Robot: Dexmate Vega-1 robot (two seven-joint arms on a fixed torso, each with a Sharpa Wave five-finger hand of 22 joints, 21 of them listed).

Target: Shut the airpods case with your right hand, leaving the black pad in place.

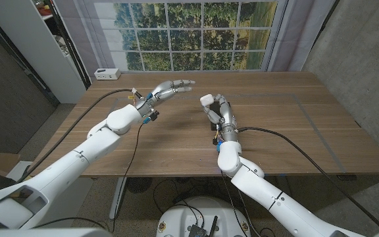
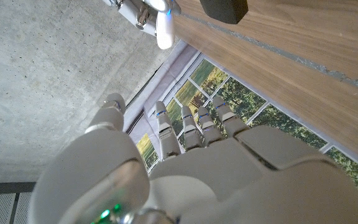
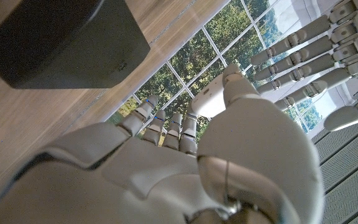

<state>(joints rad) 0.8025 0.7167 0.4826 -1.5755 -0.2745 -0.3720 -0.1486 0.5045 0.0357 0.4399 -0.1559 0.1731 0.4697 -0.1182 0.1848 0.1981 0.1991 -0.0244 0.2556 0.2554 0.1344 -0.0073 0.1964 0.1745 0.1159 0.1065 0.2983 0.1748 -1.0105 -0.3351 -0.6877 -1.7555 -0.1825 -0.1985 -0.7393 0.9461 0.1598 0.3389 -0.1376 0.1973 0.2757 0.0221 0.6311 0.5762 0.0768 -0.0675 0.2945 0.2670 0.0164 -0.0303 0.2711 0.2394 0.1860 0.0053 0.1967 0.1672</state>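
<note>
The black pad (image 1: 206,116) lies on the wooden table (image 1: 295,125) at mid-table, right beside my right hand (image 1: 221,117). That hand is stretched over the pad's right edge with its fingers extended and holds the white airpods case between its thumb and fingers. The pad (image 3: 61,40) is a dark slab whose visible part is bare. I can make out the airpods case, which is held by the hand. My left hand (image 1: 166,90) hovers to the left of the pad with straight, spread fingers and holds nothing. The pad (image 2: 224,9) and my right hand (image 2: 138,9) lie to the right of it.
A white box (image 1: 105,74) sits at the table's far left corner. A black cable (image 1: 110,97) runs along the left arm, and another cable (image 1: 288,139) trails right from the right wrist. Bare wood stretches right of the right hand.
</note>
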